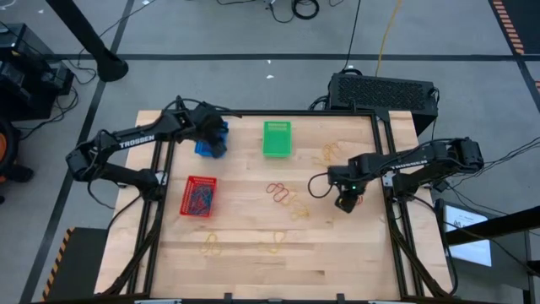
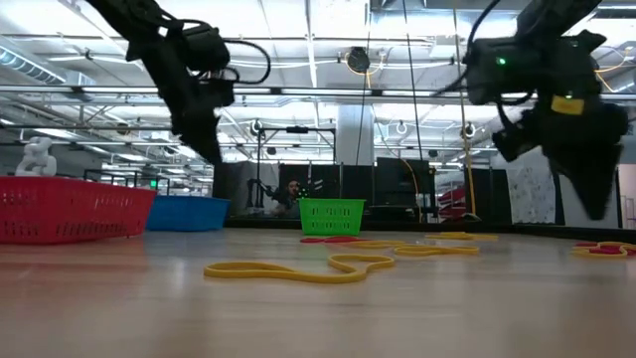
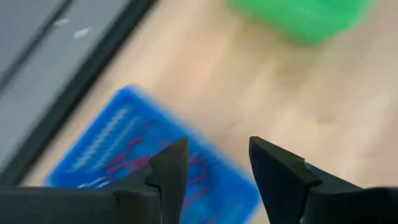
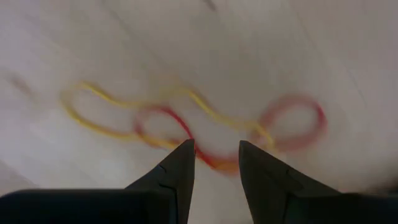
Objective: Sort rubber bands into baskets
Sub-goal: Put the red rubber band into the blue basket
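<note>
My left gripper (image 1: 213, 139) hangs open and empty above the blue basket (image 1: 205, 149), which stands on the table's far left. The left wrist view shows red rubber bands in the blue basket (image 3: 124, 155) below the open fingers (image 3: 217, 155). My right gripper (image 1: 344, 203) is open and empty above the table's right half. Its wrist view (image 4: 216, 149) looks down on tangled yellow and red bands (image 4: 186, 118) lying flat on the wood. The green basket (image 1: 277, 138) stands far centre. The red basket (image 1: 199, 196) at left holds bands.
Loose bands lie at the table's centre (image 1: 284, 197), far right (image 1: 329, 154) and near the front (image 1: 211, 245), (image 1: 272, 247). A black grille box (image 1: 381, 91) stands behind the table's far right. Black frame rails (image 1: 390, 169) run along the table's sides.
</note>
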`<state>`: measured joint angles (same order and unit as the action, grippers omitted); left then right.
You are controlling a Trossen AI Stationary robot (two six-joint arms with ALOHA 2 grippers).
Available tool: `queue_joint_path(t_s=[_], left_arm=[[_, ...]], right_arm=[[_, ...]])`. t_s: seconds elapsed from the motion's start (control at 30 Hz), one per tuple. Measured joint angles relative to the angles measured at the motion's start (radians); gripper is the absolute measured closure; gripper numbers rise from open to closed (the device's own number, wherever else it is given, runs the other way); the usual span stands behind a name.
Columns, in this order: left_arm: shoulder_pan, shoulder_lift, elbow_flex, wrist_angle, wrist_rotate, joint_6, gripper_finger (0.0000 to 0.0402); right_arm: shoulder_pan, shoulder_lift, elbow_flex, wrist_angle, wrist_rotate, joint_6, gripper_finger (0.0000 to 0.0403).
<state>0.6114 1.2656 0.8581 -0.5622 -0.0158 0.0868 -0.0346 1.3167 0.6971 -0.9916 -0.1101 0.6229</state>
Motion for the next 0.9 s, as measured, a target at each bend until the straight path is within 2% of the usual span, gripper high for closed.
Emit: queue_joint_path(t_s=[0.1, 0.17, 0.33, 0.5, 0.7, 0.9], left_arm=[[-0.031, 0.0, 0.0, 0.055, 0.127, -0.023, 0.0224], [-0.059, 0.0, 0.0, 0.087, 0.162, -0.026, 0.0224], [-0.131, 0.0, 0.0, 0.147, 0.168, -0.026, 0.0224], [-0.174, 0.0, 0.0, 0.165, 0.168, -0.02, 0.0223], [-0.186, 0.0, 0.0, 0.165, 0.16, -0.02, 0.0223], [-0.187, 0.0, 0.0, 0.165, 0.133, -0.02, 0.0223]], right_arm=[[0.009, 0.0, 0.0, -0.094, 0.006, 0.02, 0.0287], [0.012, 0.0, 0.0, -0.129, 0.02, 0.023, 0.0287], [0.0, 0.0, 0.0, -0.125, 0.188, 0.122, 0.0287], [-0.037, 0.0, -0.05, -0.061, 0.192, 0.126, 0.0287], [-0.088, -0.005, -0.179, 0.162, 0.143, 0.125, 0.0287], [-0.091, -0.006, -0.189, 0.185, 0.132, 0.161, 0.0295]])
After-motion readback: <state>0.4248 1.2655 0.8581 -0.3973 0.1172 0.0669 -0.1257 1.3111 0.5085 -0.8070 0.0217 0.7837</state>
